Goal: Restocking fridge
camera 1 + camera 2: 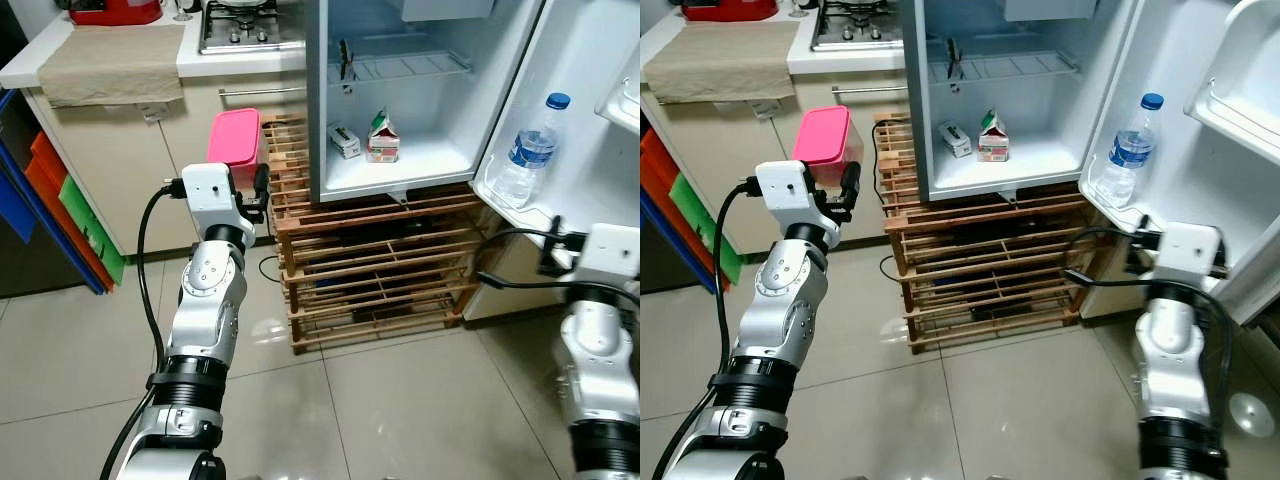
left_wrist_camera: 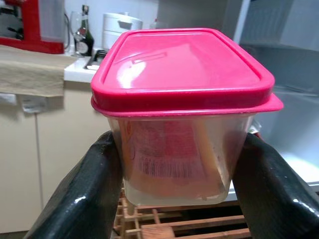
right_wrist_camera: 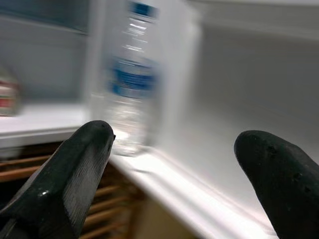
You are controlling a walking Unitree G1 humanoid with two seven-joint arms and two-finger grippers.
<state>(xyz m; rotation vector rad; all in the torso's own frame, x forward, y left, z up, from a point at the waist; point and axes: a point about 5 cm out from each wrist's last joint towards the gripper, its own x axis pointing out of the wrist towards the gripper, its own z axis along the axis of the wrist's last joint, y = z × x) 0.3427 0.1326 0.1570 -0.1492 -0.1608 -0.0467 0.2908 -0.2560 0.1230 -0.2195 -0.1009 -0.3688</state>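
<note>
The fridge (image 1: 400,120) stands open on a stack of wooden pallets (image 1: 370,270), its door (image 1: 570,110) swung out to the robot's right. To the left of it is the desk (image 1: 110,60) with a cloth and a stove on top. Inside the fridge, on the bottom shelf, a small carton (image 1: 382,138) and a smaller pack (image 1: 343,140) stand near each other; the wire shelf above looks almost bare. In the door shelf a water bottle (image 1: 528,150) stands upright.

The left hand (image 1: 250,190) holds a box (image 2: 182,114) with a pink lid, its two fingers (image 2: 92,194) pressed on the clear sides. The box is in the air, left of the fridge and in front of the desk, not yet inside. The right hand (image 3: 174,174) is wide and holds nothing; it hovers just in front of the door shelf, near the bottle.

I judge the task partly done: some things are already stored, and the box is still to be put on a shelf.
</note>
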